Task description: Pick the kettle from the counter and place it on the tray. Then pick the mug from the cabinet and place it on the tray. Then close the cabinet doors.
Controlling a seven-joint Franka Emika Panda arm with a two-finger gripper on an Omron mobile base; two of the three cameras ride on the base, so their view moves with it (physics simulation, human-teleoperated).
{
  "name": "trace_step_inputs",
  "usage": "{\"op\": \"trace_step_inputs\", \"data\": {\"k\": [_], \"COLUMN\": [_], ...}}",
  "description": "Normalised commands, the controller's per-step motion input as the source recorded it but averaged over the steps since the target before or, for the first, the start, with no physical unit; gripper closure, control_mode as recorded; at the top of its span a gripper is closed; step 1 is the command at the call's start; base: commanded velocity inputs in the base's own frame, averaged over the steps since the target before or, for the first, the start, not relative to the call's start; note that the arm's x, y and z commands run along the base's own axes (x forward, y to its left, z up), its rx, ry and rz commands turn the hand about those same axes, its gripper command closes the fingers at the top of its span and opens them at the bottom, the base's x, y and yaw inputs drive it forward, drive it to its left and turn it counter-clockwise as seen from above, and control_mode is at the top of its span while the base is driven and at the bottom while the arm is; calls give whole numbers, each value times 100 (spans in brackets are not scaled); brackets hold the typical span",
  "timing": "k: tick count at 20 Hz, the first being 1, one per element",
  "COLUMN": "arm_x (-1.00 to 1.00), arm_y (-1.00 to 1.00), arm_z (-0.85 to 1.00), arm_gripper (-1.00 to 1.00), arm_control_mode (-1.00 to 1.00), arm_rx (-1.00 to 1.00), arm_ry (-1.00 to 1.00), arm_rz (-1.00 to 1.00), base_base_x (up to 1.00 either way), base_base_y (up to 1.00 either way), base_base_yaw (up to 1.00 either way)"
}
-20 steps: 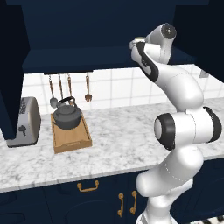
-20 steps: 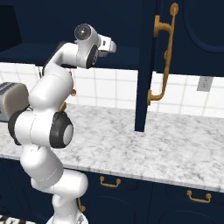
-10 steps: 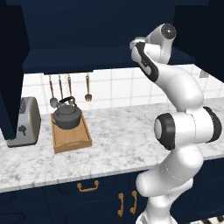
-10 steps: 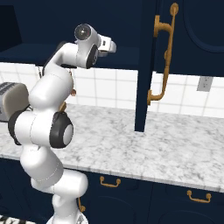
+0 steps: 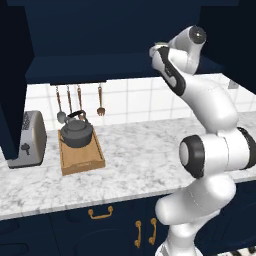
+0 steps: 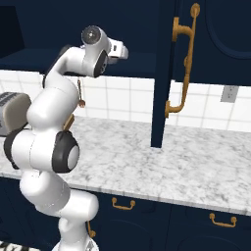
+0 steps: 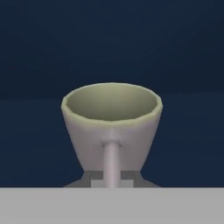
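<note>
The hand (image 7: 112, 183) was closed on the handle of the mug (image 7: 112, 122), which stood directly ahead of it on the cabinet (image 5: 115, 65) shelf. A clean step probably meant lifting slightly, then drawing straight back, keeping the mug level.

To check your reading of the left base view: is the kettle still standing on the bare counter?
No, the kettle sits inside the wooden tray.

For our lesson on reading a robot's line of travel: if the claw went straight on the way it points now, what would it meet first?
The mug in the cabinet. In the hand view its handle faces the claw, which is shut at the handle's foot, seemingly on it. The dark cabinet back lies beyond; how far is unclear.
</note>
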Motion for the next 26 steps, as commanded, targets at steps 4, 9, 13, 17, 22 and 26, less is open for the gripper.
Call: {"op": "trace_step_inputs", "data": {"k": [4,9,13,17,22,26], "arm_x": [-66,-68,-68,-75,-83,-82], "arm_y": [19,18,38,44,38,39], "arm_z": [-1,0,0,-1,-6,-19], "arm_gripper": [100,100,100,100,100,100], "arm_control_mode": [-100,-100,-100,-100,-100,-100], "arm_rx": [0,0,0,0,0,0], "arm_ry": [0,0,0,0,0,1], "arm_rz": [4,9,15,26,21,24], "base_base_x": [0,0,0,0,0,0], "base_base_y": [0,0,0,0,0,0], "base_base_yaw": [0,0,0,0,0,0]}}
